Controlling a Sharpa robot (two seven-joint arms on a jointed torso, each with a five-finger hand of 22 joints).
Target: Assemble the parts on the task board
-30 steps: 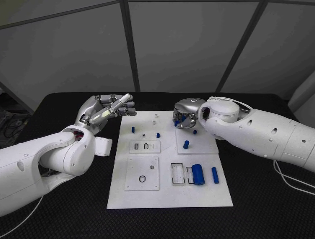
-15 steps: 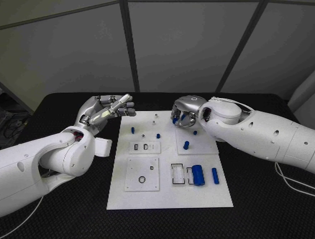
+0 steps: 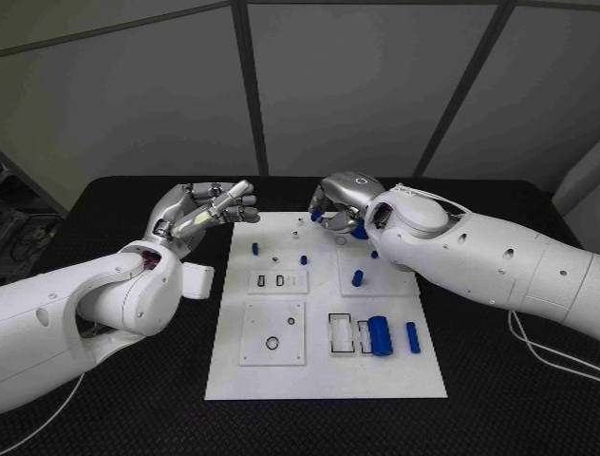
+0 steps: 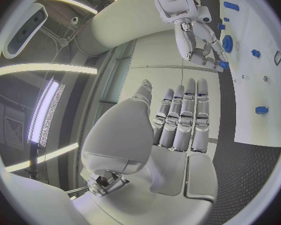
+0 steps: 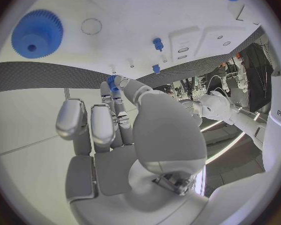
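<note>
The right hand [image 3: 339, 211] pinches a small blue part [image 5: 111, 79] over the task board [image 3: 325, 375]; the left hand [image 3: 204, 211] hovers beside it, fingers apart and empty. Several parts lie loose, so assembly looks unfinished.

White task board [image 3: 325, 375] flat on table, small blue parts [image 3: 378, 334] scattered on it

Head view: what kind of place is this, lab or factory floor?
Likely a robotics lab test cell: a black table with a white task board, small blue parts, grey partition panels behind.
</note>
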